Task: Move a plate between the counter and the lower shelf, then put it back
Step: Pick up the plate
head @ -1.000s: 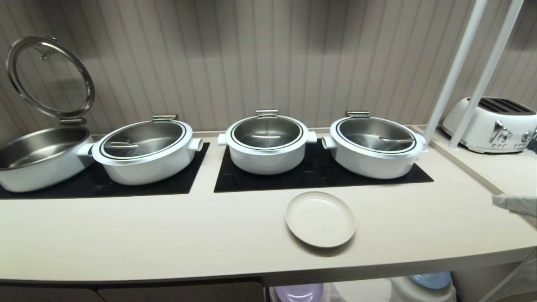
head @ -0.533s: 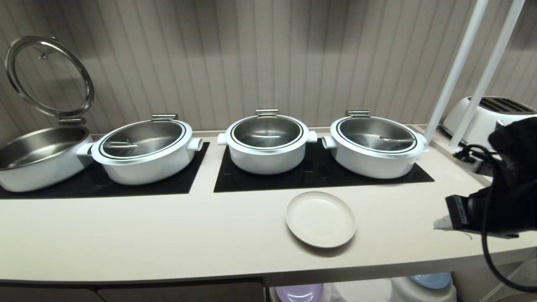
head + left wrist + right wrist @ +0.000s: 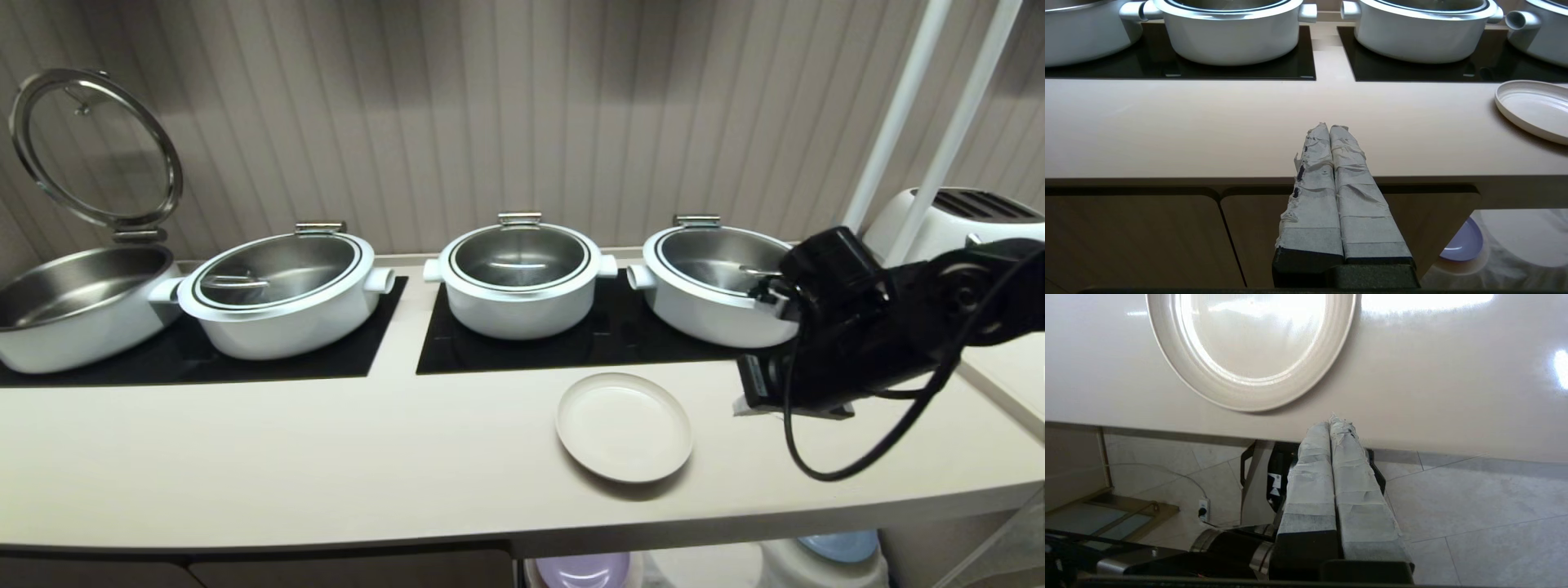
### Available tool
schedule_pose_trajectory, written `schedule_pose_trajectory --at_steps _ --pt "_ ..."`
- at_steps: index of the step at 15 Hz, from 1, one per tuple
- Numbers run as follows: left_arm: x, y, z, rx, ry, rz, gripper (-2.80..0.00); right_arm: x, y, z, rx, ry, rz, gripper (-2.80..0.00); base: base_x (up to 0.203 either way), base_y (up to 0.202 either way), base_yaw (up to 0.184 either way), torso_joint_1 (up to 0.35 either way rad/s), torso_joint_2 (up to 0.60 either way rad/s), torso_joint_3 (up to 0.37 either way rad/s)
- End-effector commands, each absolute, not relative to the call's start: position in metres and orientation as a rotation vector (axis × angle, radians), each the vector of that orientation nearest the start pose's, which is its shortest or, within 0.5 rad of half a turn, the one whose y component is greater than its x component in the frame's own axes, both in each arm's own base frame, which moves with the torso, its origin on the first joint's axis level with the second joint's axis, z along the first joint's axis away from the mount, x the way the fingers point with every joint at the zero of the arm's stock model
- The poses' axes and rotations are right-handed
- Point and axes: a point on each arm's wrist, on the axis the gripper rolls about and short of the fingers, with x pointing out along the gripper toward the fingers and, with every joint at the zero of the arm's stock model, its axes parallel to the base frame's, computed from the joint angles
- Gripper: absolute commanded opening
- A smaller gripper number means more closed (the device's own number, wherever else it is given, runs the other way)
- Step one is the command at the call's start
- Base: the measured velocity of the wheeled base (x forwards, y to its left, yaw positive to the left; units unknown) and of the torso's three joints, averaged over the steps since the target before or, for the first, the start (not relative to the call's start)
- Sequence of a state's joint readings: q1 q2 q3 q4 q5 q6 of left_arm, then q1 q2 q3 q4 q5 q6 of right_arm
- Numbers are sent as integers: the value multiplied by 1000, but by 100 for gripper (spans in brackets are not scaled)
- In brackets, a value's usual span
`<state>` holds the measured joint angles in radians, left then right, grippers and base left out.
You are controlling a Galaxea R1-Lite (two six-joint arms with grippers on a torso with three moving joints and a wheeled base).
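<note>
The cream plate (image 3: 624, 426) (image 3: 1535, 108) (image 3: 1249, 347) lies flat on the beige counter (image 3: 326, 457), in front of the middle and right pots. My right gripper (image 3: 737, 406) (image 3: 1332, 422) hangs shut and empty just right of the plate, a short gap away from its rim, over the counter's front part. My left gripper (image 3: 1329, 127) is parked shut and empty in front of the counter's edge, left of the plate; it is outside the head view. Under the counter a strip of the lower shelf (image 3: 706, 565) (image 3: 1527, 245) shows with its white cloth.
Several white pots stand on two black glass panels (image 3: 620, 339), the far-left pot (image 3: 77, 306) with its lid raised. A toaster (image 3: 955, 216) and two white poles (image 3: 898, 114) are at the right. A lilac plate (image 3: 584, 569) and a light blue plate (image 3: 841, 544) sit on the shelf.
My right arm has swung in from the picture's right edge toward the left and now hangs beside the plate, still shut. The plate has not moved.
</note>
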<state>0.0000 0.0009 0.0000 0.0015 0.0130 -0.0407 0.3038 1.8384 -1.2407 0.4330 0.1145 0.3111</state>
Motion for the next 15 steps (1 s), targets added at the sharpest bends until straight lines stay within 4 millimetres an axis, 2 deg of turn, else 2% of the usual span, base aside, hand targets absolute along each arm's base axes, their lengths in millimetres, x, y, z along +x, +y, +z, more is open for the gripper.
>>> schedule_pose_trajectory --at_steps 1,3,5,8,15 --pt "-23 0 75 -41 3 14 -280 325 105 164 185 1114 205 -280 0 0 0 0 0 0" --pt "-23 0 75 -41 3 14 -280 339 109 167 183 1143 194 -280 0 0 0 0 0 0" --pt "-23 0 75 -41 3 14 -280 348 112 158 165 1183 189 -280 0 0 0 0 0 0" --pt "-23 0 75 -41 3 14 -280 355 115 140 140 1231 190 -280 0 0 0 0 0 0" --pt "-23 0 75 -41 3 14 -280 362 117 118 129 1278 180 -280 0 0 0 0 0 0"
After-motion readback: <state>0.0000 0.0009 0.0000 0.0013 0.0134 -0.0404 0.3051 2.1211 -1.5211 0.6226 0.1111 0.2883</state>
